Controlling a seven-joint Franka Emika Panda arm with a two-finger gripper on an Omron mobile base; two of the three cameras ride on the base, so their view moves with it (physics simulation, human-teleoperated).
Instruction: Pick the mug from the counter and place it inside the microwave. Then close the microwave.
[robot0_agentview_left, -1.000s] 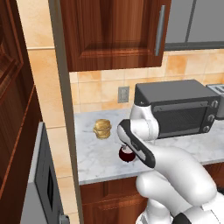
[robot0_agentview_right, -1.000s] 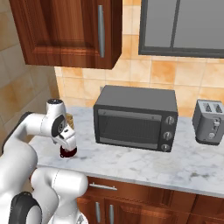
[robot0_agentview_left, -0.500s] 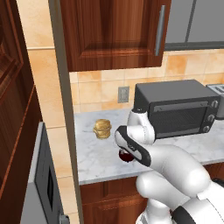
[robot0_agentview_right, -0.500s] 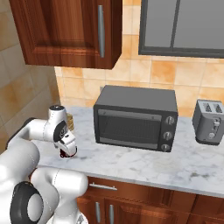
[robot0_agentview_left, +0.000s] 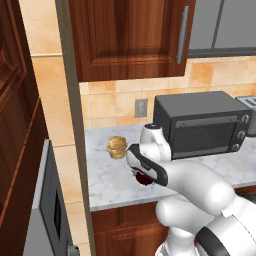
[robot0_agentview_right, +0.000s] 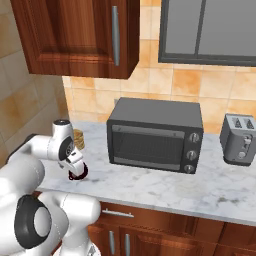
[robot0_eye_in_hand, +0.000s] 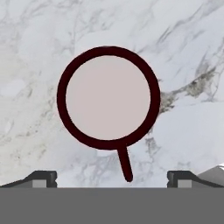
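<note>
1. Directly above the mug (robot0_eye_in_hand: 108, 98) the jaws stand spread wide and hold nothing: in the hand view one dark fingertip (robot0_eye_in_hand: 41, 178) rises at each bottom corner, and the mug's round rim lies between and beyond them.

2. From the jaws outward, the gripper (robot0_agentview_right: 76, 167) points straight down at the mug (robot0_agentview_right: 79, 173). How much air is left between them I cannot tell.

3. Seen from above, the mug is a dark maroon ring around a pale, flat-looking inside, upright, with a thin handle (robot0_eye_in_hand: 124, 164) sticking out from the rim toward the jaws' side of the view.

4. My judgement on handling: it looks rigid and smooth-walled, so probably light but slippery, and it would chip if knocked over. A pinch across the rim or one wall, clear of the handle, seems the safest hold; the jaws look about wide enough to straddle the whole body.

5. Relative to the black boxy appliance (robot0_agentview_right: 154, 134), the mug (robot0_agentview_left: 144, 178) stands on the worktop (robot0_agentview_right: 200, 187) well to its left, nearer the front edge.

6. Behind the mug, toward the tiled wall, sits a golden-brown bun (robot0_agentview_left: 117, 147), near but apart from it.

7. Far left of that appliance, above worktop height, a silver-grey microwave (robot0_agentview_left: 47, 215) shows at the frame edge.
</note>
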